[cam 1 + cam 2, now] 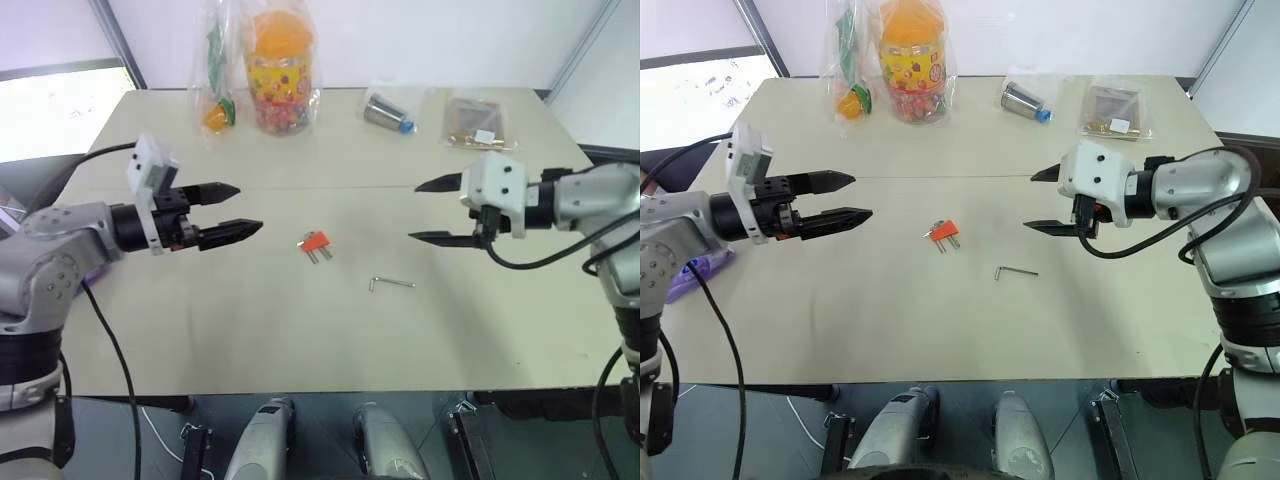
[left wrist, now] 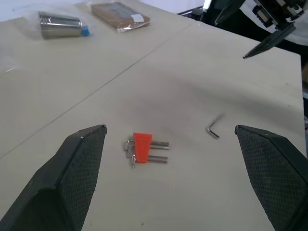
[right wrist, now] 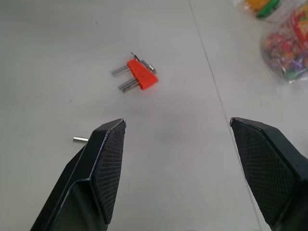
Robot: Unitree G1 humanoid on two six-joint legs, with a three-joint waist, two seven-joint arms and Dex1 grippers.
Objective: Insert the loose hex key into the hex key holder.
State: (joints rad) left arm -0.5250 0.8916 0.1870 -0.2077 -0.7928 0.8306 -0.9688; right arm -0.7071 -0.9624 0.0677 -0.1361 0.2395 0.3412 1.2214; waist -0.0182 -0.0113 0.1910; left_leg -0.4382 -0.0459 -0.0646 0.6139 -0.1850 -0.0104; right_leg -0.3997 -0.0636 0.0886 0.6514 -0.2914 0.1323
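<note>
- The holder (image 1: 315,241), a small red-orange block with three short metal keys sticking out of it toward the near edge, lies flat near the middle of the beige counter (image 1: 300,340).
- The key (image 1: 391,283), a thin grey L-shaped rod, lies flat on the counter just to the right of the holder and a little nearer the front edge; the two are apart, not touching. Its short bent end is at its left.
- The left pincer (image 1: 238,209) hovers above the counter to the left of the holder, pointing right toward the middle. Its two black fingers (image 2: 79,163) are spread wide, released, with nothing between them. In the left wrist view the holder sits in the gap between the fingers, with the key nearer the right-hand finger.
- The right pincer (image 1: 424,210) hovers to the right of the holder and above the key, pointing left. Its fingers (image 3: 108,159) are also spread, gripping nothing. In the right wrist view one tip of the key peeks out beside a finger and the holder lies beyond.
- The two pincers face each other across the middle of the counter, well apart.
- Along the far edge sit a bag of coloured sweets with an orange top (image 1: 283,70), a metal cup in a wrapper (image 1: 387,113), and a small clear packet (image 1: 474,122).
</note>
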